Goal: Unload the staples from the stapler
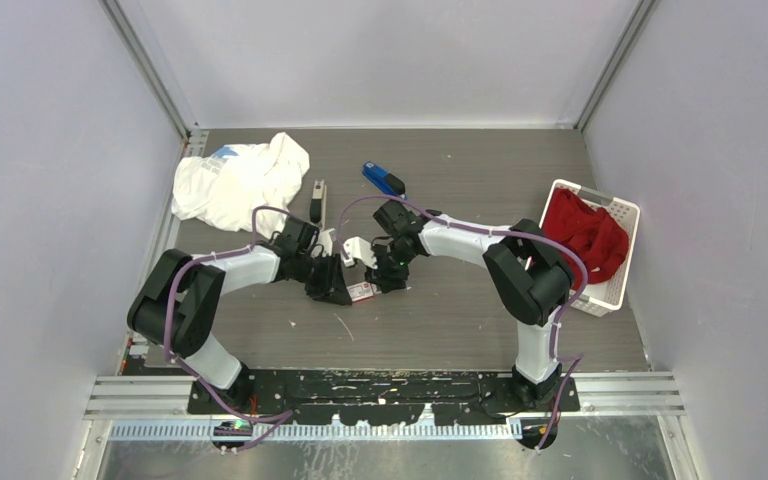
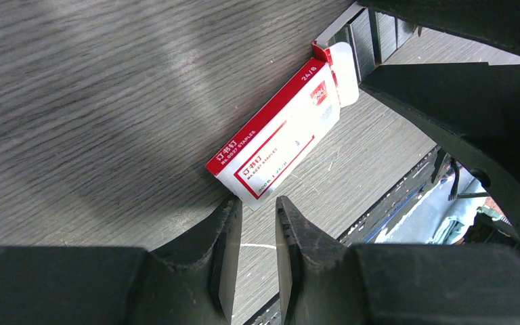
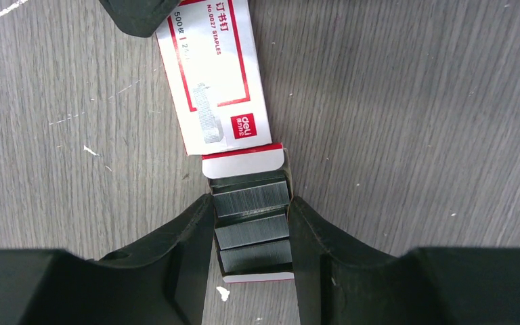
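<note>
Right claw [image 3: 250, 206] closed across the tray [image 3: 244, 164], fingers against both its sides. The staples [image 3: 252, 227] lie in it between them. The tray's long axis runs straight ahead into the box [image 3: 213, 81]. Left claw [image 2: 257, 210], narrowly open and empty, sits at the box's far end. Grey wood-grain counter [image 3: 413, 135], white walls [image 1: 50, 200]

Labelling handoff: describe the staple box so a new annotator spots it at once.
Look at the centre of the grey table, at the right gripper. It pinches a tray of grey staples slid out of a small flat box. Only that box is white card with red print.
</note>
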